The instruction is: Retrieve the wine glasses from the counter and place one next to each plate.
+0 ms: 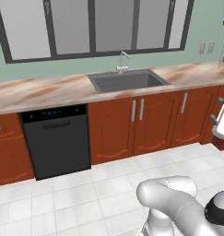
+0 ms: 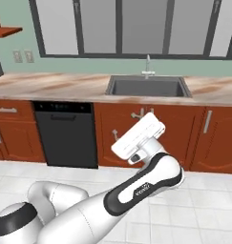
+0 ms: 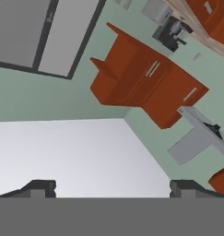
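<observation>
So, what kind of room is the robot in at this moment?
A home kitchen, rendered in simulation. A long beige-pink marbled countertop over red-brown wooden cabinets holds a grey steel sink with a silver tap, and a black built-in dishwasher sits under it.

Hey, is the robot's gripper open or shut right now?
Open. In the hand view the gripper has its two dark fingertips far apart with nothing between them.

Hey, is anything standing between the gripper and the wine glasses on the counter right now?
Can't judge that: no wine glasses are visible on this stretch of counter, which carries just the sink. The open gripper points up toward the wall cabinets, away from the countertop.
</observation>
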